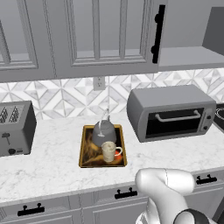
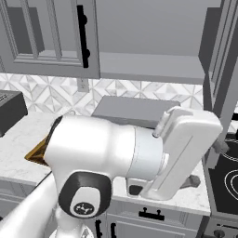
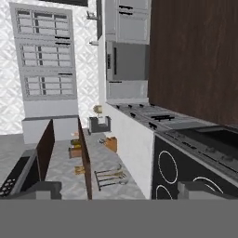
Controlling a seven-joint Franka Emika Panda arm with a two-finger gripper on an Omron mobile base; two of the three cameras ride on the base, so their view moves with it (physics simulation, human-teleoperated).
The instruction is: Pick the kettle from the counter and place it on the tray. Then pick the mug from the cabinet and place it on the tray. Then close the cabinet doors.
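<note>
From my left base view, the kettle (image 1: 103, 130) and mug (image 1: 109, 151) sit on the tray (image 1: 85, 164); my right view shows the cabinet (image 2: 148, 66) open. Gripper (image 3: 119, 189) fingers spread, holding nothing.

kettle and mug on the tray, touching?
Cannot tell. In the left base view the mug overlaps the kettle on the tray; no gap or contact shows.

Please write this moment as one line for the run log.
kettle: on tray | mug: on tray | cabinet: open, shelf bare | gripper: open, holding nothing, toward stove
</note>
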